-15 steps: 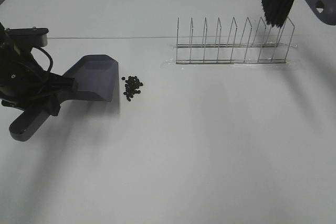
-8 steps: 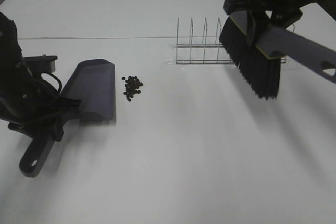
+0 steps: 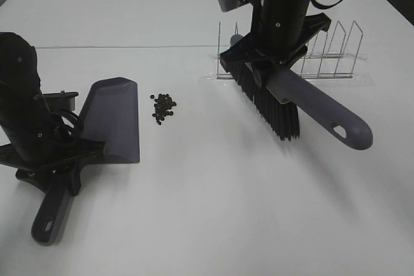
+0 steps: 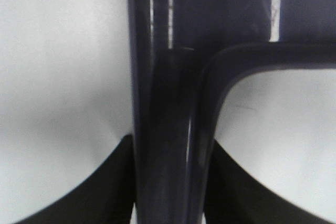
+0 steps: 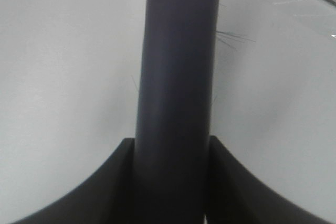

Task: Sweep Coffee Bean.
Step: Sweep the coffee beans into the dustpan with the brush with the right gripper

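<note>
While the coffee beans [image 3: 163,108] lie in one small heap left of centre in the high view, none of them is in the dustpan [image 3: 111,121] yet. I judge that the sweeping itself is all still to do. What is done is the setting up. My left gripper [image 3: 59,163] is pressed onto the pan's handle at the lower left of the frame, with the pan's open lip facing the heap and a bare strip of table [image 3: 213,211] between them. My right gripper [image 3: 275,53] is clamped on the brush [image 3: 275,105] right of centre, in front of the wire rack [image 3: 333,63]. The bristles point down toward the table and are well apart from the beans; I cannot tell whether the tips touch it.

Against the frame half a second back, the brush has come left and lower, out of the upper right. The pan has swung, so its handle now points more toward the bottom edge. The heap has not shifted.

In the left wrist view my two dark fingers [image 4: 105,192] squeeze the dustpan handle [image 4: 168,129] from both sides, and no beans show.

In the right wrist view the fingers likewise pinch the brush handle [image 5: 178,77] — a few stray bristles and a corner of the rack show at the upper right, and white table everywhere else.
</note>
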Robot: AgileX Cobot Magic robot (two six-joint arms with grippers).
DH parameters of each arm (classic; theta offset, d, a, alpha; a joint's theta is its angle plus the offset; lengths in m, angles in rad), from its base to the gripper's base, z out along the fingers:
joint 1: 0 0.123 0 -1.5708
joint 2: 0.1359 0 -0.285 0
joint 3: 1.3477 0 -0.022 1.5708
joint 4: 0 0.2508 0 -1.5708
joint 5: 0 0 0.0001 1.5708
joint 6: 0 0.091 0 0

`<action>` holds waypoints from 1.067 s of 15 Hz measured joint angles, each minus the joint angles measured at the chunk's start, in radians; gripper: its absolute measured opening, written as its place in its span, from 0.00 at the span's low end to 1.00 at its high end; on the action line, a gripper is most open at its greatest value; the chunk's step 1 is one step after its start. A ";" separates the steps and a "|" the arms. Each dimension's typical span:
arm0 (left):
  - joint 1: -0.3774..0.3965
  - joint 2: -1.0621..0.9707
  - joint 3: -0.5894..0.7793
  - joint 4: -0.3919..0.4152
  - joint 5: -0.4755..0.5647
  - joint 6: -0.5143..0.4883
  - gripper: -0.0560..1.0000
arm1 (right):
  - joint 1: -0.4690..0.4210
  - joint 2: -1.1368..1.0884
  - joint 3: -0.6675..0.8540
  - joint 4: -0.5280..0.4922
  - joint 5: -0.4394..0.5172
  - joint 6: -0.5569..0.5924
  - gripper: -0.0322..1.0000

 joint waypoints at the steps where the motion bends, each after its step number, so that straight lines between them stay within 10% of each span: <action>1: 0.000 0.000 0.000 0.000 0.000 0.002 0.38 | 0.000 0.033 0.000 -0.022 -0.013 0.000 0.40; 7: 0.000 0.000 0.000 0.000 0.001 0.010 0.38 | 0.031 0.140 -0.042 -0.001 -0.108 -0.108 0.40; 16: 0.000 0.000 0.000 -0.001 0.001 0.022 0.38 | 0.210 0.403 -0.517 0.126 0.104 -0.261 0.40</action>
